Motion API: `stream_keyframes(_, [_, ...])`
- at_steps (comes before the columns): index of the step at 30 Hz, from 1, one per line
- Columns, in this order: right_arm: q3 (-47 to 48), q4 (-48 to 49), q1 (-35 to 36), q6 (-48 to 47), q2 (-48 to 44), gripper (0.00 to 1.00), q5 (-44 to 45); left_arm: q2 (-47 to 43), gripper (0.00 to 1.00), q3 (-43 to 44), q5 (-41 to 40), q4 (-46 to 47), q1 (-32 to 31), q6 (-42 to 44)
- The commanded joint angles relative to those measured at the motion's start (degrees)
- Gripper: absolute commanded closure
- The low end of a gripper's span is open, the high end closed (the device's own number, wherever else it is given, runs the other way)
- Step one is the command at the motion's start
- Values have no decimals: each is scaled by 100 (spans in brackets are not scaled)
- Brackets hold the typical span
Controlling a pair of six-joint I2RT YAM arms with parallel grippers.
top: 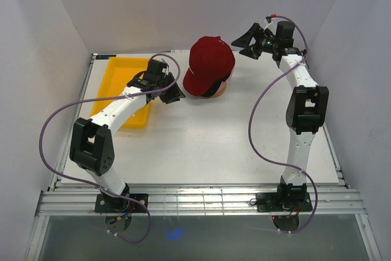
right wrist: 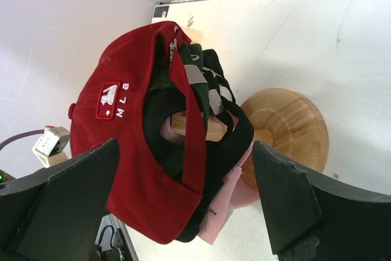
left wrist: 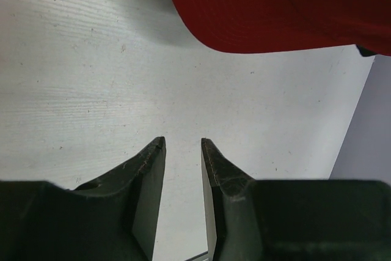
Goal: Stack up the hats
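A red cap [top: 209, 62] is hiding most caps [right wrist: 235, 136] beneath, the left gripper [left wrist: 183, 143] is hovering half-parted by its brim, the right gripper [top: 244, 46] spread wide behind, both empty.

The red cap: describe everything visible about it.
The red cap is dark red fabric, with a curved brim, a top button and a white-stitched logo with MLB above its rear opening. It sits topmost on the other caps, dark green, black and pink, nested on the wooden stand. Its brim overhangs the table toward the left arm. Only those caps touch it.
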Motion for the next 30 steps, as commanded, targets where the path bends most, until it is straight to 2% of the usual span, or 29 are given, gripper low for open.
stream_keyframes(1, [9, 348, -162, 206, -628, 6, 1, -491, 58, 375, 189, -96, 111, 282])
stream_keyframes(4, [-298, 296, -232, 172, -1066, 6, 194, -657, 57, 551, 286, -228, 164, 457])
stream_keyframes(9, [-1159, -494, -461, -398, -2323, 4, 879, -965, 55, 823, 383, -421, 181, 870])
stream_keyframes(10, [-1543, -652, -461, -522, -2551, 2, 1028, -1044, 55, 876, 400, -508, 190, 923])
stream_keyframes(11, [-1808, -732, -452, -697, -3023, 10, 1186, -1071, 54, 929, 496, -553, 190, 985])
stream_keyframes(12, [-2072, -785, -452, -777, -3271, 11, 1266, -1115, 50, 1034, 532, -597, 190, 1046])
stream_keyframes(14, [-2930, -812, -452, -996, -4068, 11, 1494, -1281, 50, 1105, 550, -746, 190, 1257])
stream_keyframes(20, [-4602, -1330, -443, -1366, -5775, 11, 1882, -1974, 46, 974, 401, -975, 190, 1749])
stream_keyframes(26, [-5080, -1840, -443, -1823, -6875, 11, 2724, -2591, 44, 797, 233, -1001, 190, 1864])
stream_keyframes(30, [-5238, -1936, -443, -1824, -7176, 11, 3068, -2705, 44, 903, 32, -1238, 190, 1978])
